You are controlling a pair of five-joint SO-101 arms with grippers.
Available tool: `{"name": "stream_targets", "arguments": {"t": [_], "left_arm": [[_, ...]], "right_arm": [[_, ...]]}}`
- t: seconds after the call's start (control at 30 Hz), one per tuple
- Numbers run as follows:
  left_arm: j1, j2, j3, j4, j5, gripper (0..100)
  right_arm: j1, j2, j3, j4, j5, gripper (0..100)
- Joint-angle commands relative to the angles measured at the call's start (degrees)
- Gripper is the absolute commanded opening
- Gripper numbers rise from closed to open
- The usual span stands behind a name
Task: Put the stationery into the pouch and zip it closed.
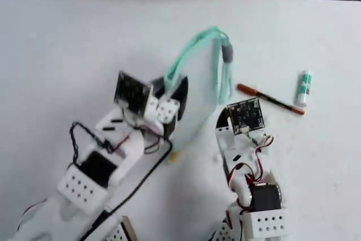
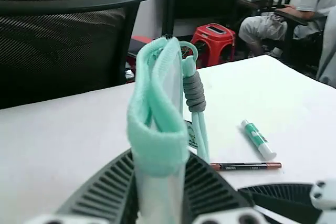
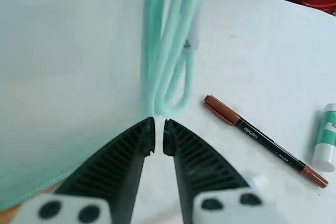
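Observation:
A mint-green pouch [image 1: 198, 80] stands on edge on the white table [image 1: 67, 43]. My left gripper [image 1: 172, 99] is shut on the pouch's near edge [image 2: 157, 145], one ribbed finger on each side. A green cord loop with a grey slider [image 2: 194, 90] hangs from the pouch's top corner. My right gripper [image 3: 158, 134] is shut, its tips just below the end of the cord loop [image 3: 168, 77], with nothing seen between them. A brown pen [image 1: 271, 99] [image 3: 262, 140] and a white-green glue stick [image 1: 303, 87] [image 2: 257, 139] lie on the table right of the pouch.
A black cable [image 1: 135, 187] runs over the table by the left arm. A small yellow bit [image 1: 172, 156] lies under the pouch's near corner. A black chair [image 2: 63, 40] and a red stool [image 2: 215, 35] stand beyond the far table edge.

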Motion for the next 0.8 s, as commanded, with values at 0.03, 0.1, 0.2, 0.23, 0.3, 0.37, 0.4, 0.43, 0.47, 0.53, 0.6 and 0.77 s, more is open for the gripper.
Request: {"name": "stream_targets", "arguments": {"t": [0.03, 0.1, 0.2, 0.23, 0.3, 0.37, 0.4, 0.43, 0.47, 0.53, 0.6, 0.77], "left_arm": [[-7.96, 1.63, -9.76, 1.23, 2.99, 2], [-10.68, -0.75, -10.90, 2.90, 2.90, 2], [-14.81, -5.32, -11.25, 3.52, 2.81, 2], [-16.31, -6.90, -11.16, 3.52, 2.81, 3], [-18.59, -9.01, -10.20, 4.48, 2.81, 3], [-19.56, -9.54, -8.00, 6.42, 2.81, 3], [-19.56, -9.54, -6.42, 7.03, 2.81, 2], [-19.65, -9.63, -4.22, 7.21, 2.99, 2], [-20.09, -9.89, -2.02, 7.21, 3.08, 2], [-20.44, -9.89, 1.05, 6.86, 3.16, 2], [-21.23, -9.89, 2.81, 6.24, 2.81, 2], [-28.97, -9.54, 5.89, 7.65, 2.73, 3]], "right_arm": [[1.01, -0.40, -0.44, -1.01, 0.00, 4.4], [1.01, -0.40, -0.44, -1.01, 0.00, 4.4], [1.01, -0.40, -0.44, -1.01, 0.00, 4.4], [1.01, -0.40, -0.44, -1.01, 0.00, 4.4], [1.01, -0.40, -0.44, -1.01, 0.00, 4.4], [1.01, -0.40, -0.44, -1.01, 0.00, 4.2], [1.01, -0.40, -0.44, -0.92, 0.00, 4.2], [0.92, -0.40, -0.44, -0.84, 0.00, 4.2], [0.84, -0.40, -0.53, -0.66, 0.00, 4.1], [1.01, -0.48, -1.49, -0.40, 0.00, 4.1], [2.68, -0.48, -5.19, 2.86, 0.00, 4.1], [8.75, 0.13, -17.49, 16.04, 1.23, 4.1]]}}
